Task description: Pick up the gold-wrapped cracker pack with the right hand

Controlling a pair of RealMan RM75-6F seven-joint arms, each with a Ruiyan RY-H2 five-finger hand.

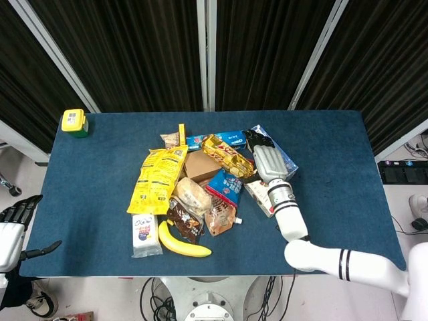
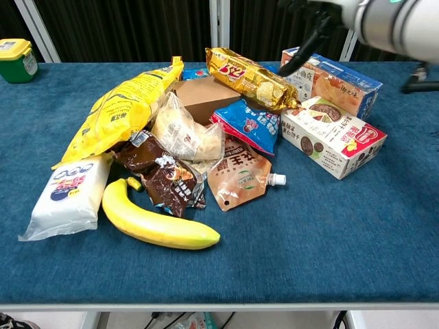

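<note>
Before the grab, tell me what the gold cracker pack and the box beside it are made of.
Gold cracker pack: likely thin plastic film, glossy; it wrinkles and catches glare. Red-and-white box: apparently printed cardboard, smooth, with crisp folded edges. The right robot hand hovers above both.

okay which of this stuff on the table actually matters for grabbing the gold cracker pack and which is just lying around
Job: gold-wrapped cracker pack, right hand.

Lying about: banana, yellow chip bag, brown box, blue snack bag, white tissue pack, green container.
</note>
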